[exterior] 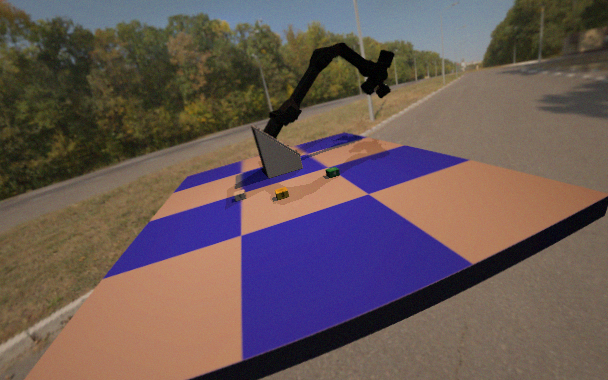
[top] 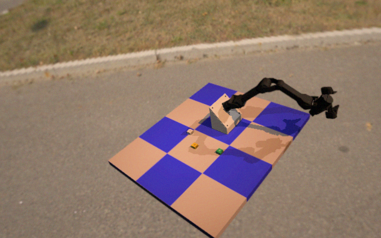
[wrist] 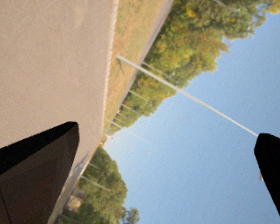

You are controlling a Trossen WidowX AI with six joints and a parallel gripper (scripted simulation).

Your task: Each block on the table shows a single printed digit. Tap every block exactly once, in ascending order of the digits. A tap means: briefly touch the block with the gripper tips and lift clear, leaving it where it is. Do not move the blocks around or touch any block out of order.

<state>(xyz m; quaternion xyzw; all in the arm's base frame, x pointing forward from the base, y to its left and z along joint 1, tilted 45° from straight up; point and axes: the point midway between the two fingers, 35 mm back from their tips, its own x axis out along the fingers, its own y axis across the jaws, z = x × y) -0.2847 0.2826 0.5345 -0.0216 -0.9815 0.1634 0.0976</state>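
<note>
Hanging way off past the checkered surface (top: pixel 142 163) edge, pincer (top: pixel 331 101) spread wide with nothing in it, tan block (top: pixel 190 131), orange block (top: pixel 194 145) and green block (top: pixel 219 151) sitting near the arm's base (top: pixel 222 122), digits unreadable

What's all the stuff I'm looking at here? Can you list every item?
Checkered board: one, blue and tan squares, lying on the road.
Tan block: one, near the wedge's left side.
Orange block: one, on the middle tan square.
Green block: one, right of the orange one.
Wedge mount: one, tan and grey, on the board.
Arm: one, black, stretched out past the board's edge.
Gripper: one, black, open, holding nothing, high in the air.
</note>
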